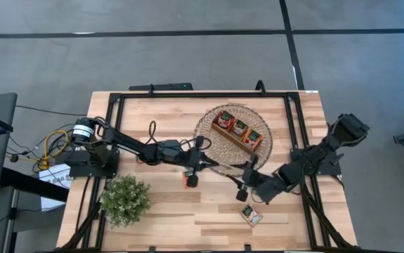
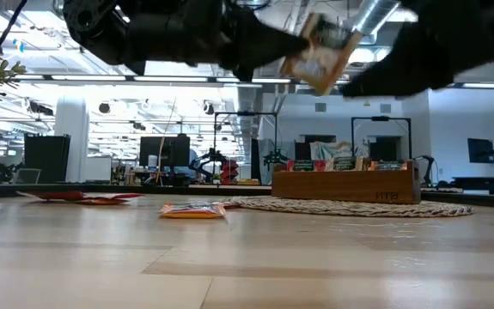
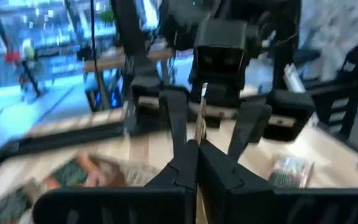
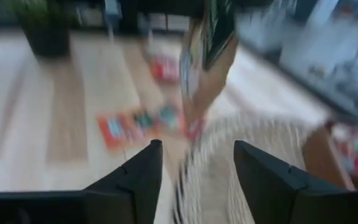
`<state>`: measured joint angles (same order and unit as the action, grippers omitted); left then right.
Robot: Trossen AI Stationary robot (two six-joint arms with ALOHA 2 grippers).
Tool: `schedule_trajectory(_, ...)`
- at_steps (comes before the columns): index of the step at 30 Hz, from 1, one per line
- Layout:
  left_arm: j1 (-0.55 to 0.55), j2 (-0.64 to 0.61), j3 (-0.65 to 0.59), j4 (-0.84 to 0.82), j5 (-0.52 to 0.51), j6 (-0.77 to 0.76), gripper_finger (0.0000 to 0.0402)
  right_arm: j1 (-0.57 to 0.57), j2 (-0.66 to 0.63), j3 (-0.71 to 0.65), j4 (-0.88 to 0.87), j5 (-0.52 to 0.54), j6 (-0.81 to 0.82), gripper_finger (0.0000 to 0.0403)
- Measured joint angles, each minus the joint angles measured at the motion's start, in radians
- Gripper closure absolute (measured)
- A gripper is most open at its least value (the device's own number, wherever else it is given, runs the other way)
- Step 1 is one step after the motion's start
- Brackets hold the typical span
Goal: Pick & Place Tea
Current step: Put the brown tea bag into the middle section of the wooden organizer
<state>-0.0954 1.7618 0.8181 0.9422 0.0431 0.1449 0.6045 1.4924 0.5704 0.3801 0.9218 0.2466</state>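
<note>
One tea sachet hangs edge-on, pinched in the left claw, directly facing the right claw's spread fingers.

I see a pale wood table with plank stripes and a black frame. The round mat is beige, woven. The tray is brown wood; the sachets in it show red and green. The sachet on the table is green and white. The orange sachet lies flat. The plant is green. Both arms are black; the left hand pinches a tan-edged sachet.
</note>
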Motion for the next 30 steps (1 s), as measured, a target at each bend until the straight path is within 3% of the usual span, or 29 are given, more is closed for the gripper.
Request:
schedule_trajectory(3, -0.003, 0.000, 0.000, 0.035, 0.007, 0.003, 0.0401, 0.011, 0.029, -0.033, 0.250, 0.036, -0.152, 0.0240)
schedule_trajectory(7, -0.002, 0.000, 0.000, 0.057, 0.022, 0.003, 0.0401, 0.003, 0.048, -0.030, 0.384, 0.078, -0.244, 0.0276)
schedule_trajectory(14, -0.003, 0.000, 0.000, 0.054, 0.018, 0.002, 0.0401, -0.003, 0.050, -0.030, 0.415, 0.076, -0.284, 0.0385)
schedule_trajectory(18, -0.002, -0.031, 0.000, -0.067, -0.058, 0.049, 0.0393, -0.005, 0.050, -0.031, 0.396, 0.100, -0.250, 0.0394)
schedule_trajectory(23, -0.002, -0.122, 0.059, -0.370, -0.184, 0.120, 0.0341, -0.030, 0.023, -0.029, 0.259, 0.102, -0.115, 0.0400)
schedule_trajectory(30, -0.010, -0.113, 0.189, -0.489, -0.205, 0.281, 0.0248, -0.084, 0.018, -0.029, 0.166, 0.023, -0.039, 0.0402)
